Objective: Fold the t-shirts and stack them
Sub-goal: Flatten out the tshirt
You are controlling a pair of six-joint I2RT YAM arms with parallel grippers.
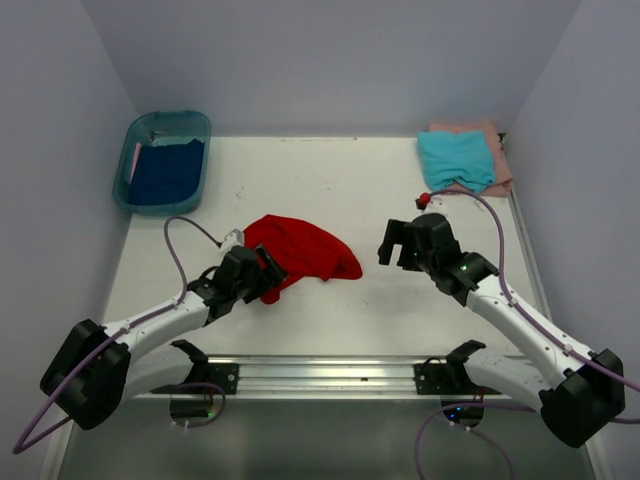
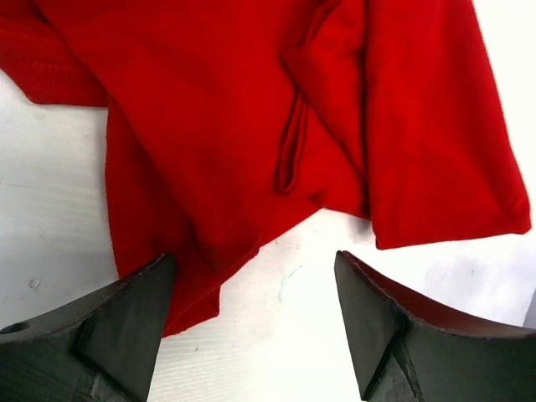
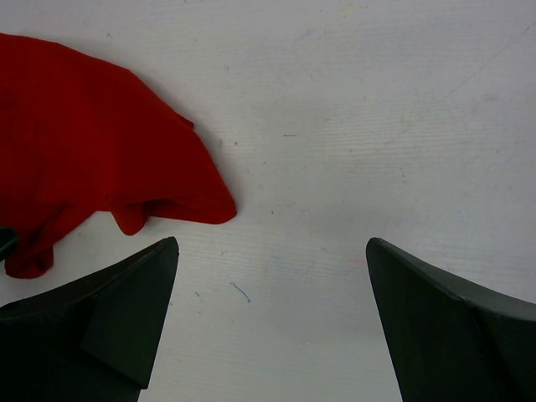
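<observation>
**Fingers wide apart at a crumpled red t-shirt**

Two dark fingers (image 2: 126,327) of the left gripper (image 2: 255,276) fill the bottom corners of the left wrist view, and the frame cuts off their lower parts. The red t-shirt (image 2: 251,109) runs out of that view at the top and at the upper left, so its full outline does not show there. In the top view the left gripper (image 1: 270,272) covers the lower left edge of this shirt (image 1: 305,250). A small dark and red thing (image 1: 425,200) just below the teal t-shirt (image 1: 457,160) is too small to name.

The red t-shirt is bright and plain. It lies unfolded in a loose heap near the middle of the table (image 1: 350,180), with several creases and one narrow loop of hem. At the upper right of the top view the teal t-shirt lies flat on a pale pink t-shirt (image 1: 503,178). At the upper left a dark blue t-shirt (image 1: 165,172) lies inside a teal tub (image 1: 128,190).

The left fingers stand wide apart and hold nothing. A point of red cloth comes down beside the finger at the lower left, and I cannot tell if it touches. Between the tips is mostly bare table. The right gripper (image 3: 272,251) is also wide open and holds nothing. One lobe of the red shirt (image 3: 92,142) lies at the upper left of its view, apart from the fingers. In the top view the right gripper (image 1: 397,245) is to the right of the shirt, with bare table between them.
</observation>
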